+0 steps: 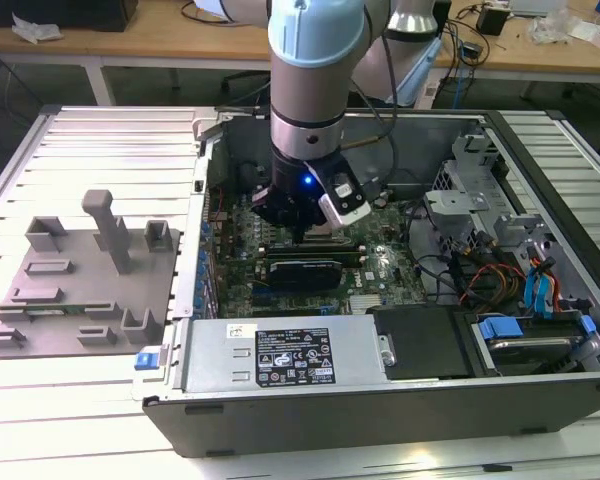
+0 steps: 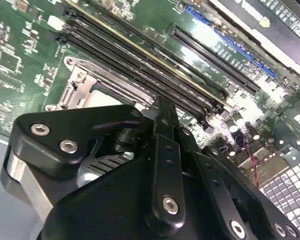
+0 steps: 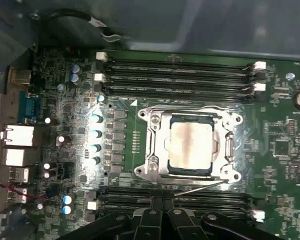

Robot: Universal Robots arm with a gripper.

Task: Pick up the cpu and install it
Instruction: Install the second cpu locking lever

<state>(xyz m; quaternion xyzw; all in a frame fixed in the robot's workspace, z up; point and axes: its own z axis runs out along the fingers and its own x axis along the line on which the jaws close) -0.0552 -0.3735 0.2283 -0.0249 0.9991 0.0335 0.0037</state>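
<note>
Sitting flat inside the metal socket frame (image 3: 190, 142) on the motherboard (image 3: 140, 125), the cpu (image 3: 190, 145) shows its silvery top plate in the first wrist view, apart from the gripper (image 3: 162, 207), whose dark fingers (image 3: 155, 205) meet narrowly together, gripping nothing, just beside the frame's edge over the memory slots (image 3: 180, 200).

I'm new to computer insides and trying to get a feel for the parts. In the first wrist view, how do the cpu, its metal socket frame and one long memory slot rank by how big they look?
1. Socket frame, surrounding the cpu.
2. cpu, inside the frame.
3. Memory slot: longer than either, but very thin, so its rank is unsure.
</note>
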